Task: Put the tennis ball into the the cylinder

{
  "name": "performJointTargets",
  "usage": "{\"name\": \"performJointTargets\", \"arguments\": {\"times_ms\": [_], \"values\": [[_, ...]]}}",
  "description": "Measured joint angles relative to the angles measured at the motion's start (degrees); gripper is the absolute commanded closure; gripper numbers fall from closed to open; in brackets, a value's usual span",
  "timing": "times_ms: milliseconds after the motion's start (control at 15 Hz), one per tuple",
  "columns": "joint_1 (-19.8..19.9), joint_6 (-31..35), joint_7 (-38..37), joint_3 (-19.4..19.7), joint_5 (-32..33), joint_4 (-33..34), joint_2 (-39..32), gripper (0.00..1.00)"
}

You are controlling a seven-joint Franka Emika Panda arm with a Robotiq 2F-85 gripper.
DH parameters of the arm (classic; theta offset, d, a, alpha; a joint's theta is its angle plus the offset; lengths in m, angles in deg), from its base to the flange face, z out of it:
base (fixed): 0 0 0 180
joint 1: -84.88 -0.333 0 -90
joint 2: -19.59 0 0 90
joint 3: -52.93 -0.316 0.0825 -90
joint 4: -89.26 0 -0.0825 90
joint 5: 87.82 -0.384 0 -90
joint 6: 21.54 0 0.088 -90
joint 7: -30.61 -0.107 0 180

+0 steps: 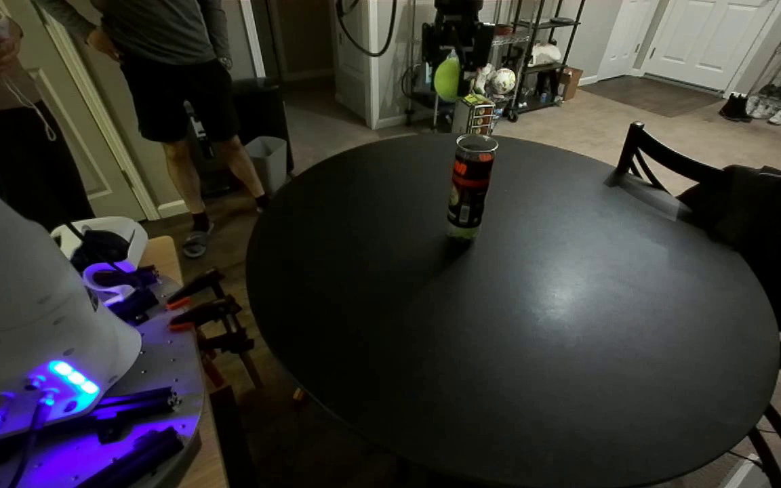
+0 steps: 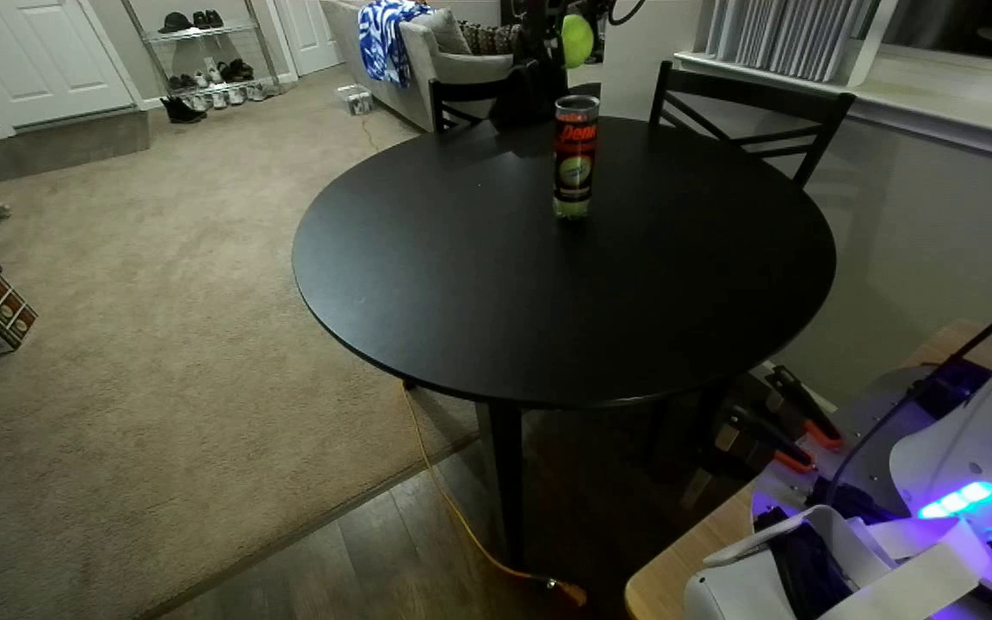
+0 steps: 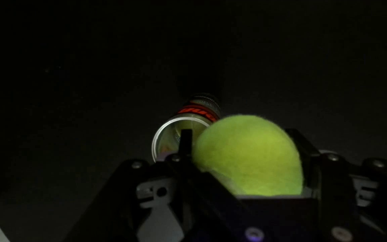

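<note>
Those jaws clamp a fuzzy yellow-green ball (image 3: 247,156); the upright black-and-red canister (image 1: 470,188) gapes below (leftward, in wrist view).

"penn" on the cylinder (image 2: 575,158)
</note>
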Motion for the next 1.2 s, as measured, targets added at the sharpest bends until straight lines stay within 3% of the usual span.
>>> {"name": "performJointTargets", "arguments": {"times_ms": [533,1200], "values": [[1.5,-4.3,4.3,0.2,-0.8,7.1,-5.8,0.57],[2.9,-4.3,6.6,0.2,-2.6,8.0,-7.8,0.57]]}}
